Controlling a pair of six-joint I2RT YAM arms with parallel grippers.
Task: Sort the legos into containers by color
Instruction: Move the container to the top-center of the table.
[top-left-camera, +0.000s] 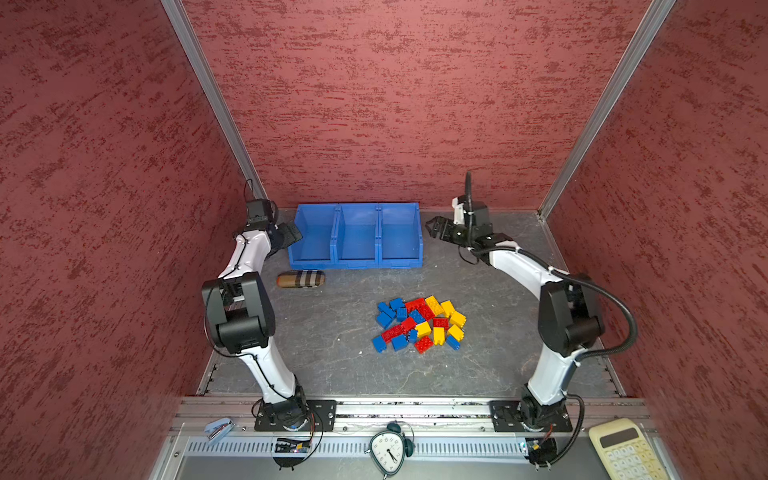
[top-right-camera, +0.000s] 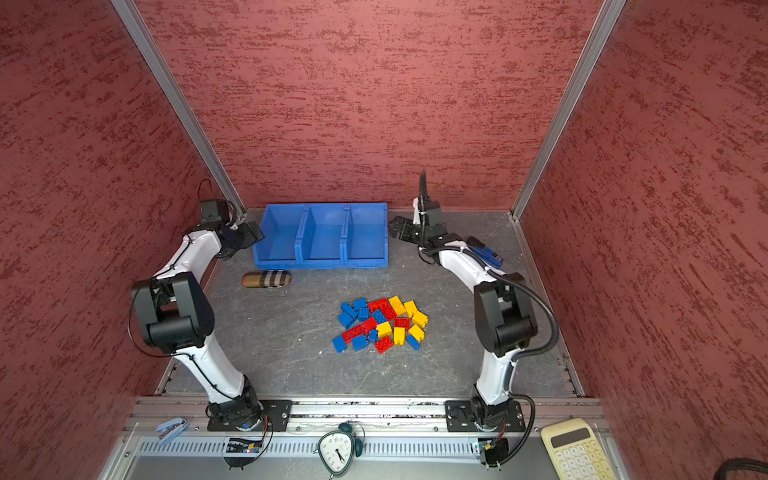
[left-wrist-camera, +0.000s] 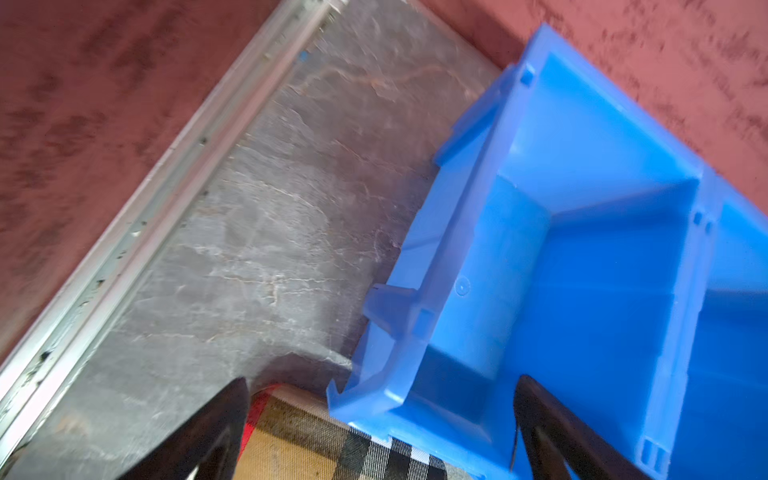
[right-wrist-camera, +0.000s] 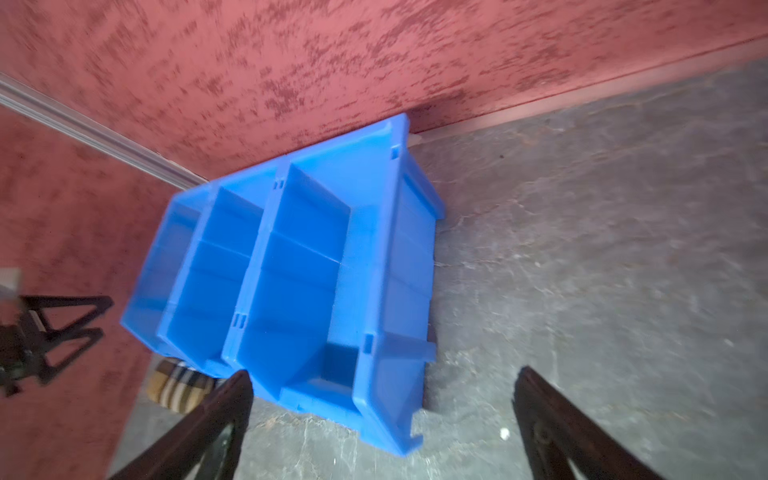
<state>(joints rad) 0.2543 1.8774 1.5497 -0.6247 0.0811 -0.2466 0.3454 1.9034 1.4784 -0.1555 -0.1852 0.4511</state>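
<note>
Looking at the legos (top-left-camera: 419, 325): lying in one mixed red, blue and yellow heap on the desk (top-left-camera: 332, 365), right of centre and toward the front edge, bricks touching or overlapping each other. Sitting well apart from the containers (top-left-camera: 356, 262), three of those standing joined in a row against the back edge, open tops up.

Hovering the left gripper (top-left-camera: 292, 236) just beside the left end of that row, jaws standing wide apart. In the left wrist view the fingers (left-wrist-camera: 216, 424) are framing a container corner and one end of a plaid case (left-wrist-camera: 299, 440).

Hovering the right gripper (top-left-camera: 435, 226) just beside the right end of the row, jaws also standing wide. Only container wall and bare desk are showing between the fingers (right-wrist-camera: 208, 424).

Lying near the front left corner of the row: the plaid case, long side roughly parallel to the containers (contact with them hard to judge from above).

Sitting off the desk, along the front rail: stapler (top-left-camera: 219, 429), clock (top-left-camera: 388, 451), calculator (top-left-camera: 623, 451).
</note>
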